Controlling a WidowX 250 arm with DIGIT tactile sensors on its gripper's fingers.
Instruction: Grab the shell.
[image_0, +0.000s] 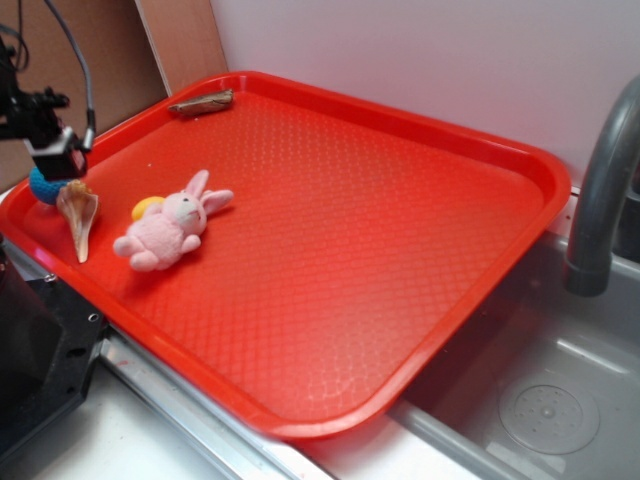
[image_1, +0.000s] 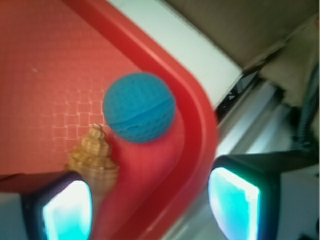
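Observation:
The shell (image_0: 78, 215) lies on the red tray (image_0: 380, 250) near its left corner, wide end up, point toward the front rim. In the wrist view the shell (image_1: 95, 160) shows its tan spiral just beside my left pad (image_1: 67, 212). My gripper (image_0: 60, 160) hovers just above the shell's wide end, and in the wrist view the gripper (image_1: 150, 210) stands open, jaws wide apart over the tray rim, nothing held in them. The shell is partly hidden under the left finger.
A blue crocheted ball (image_1: 139, 107) touches the shell's spiral end, close to the tray's corner rim (image_1: 200, 125). A pink bunny (image_0: 170, 230) with a yellow piece (image_0: 147, 207) lies to the right. A brown flat piece (image_0: 202, 102) lies at the far rim. A sink (image_0: 540, 400) and faucet (image_0: 605, 190) are right.

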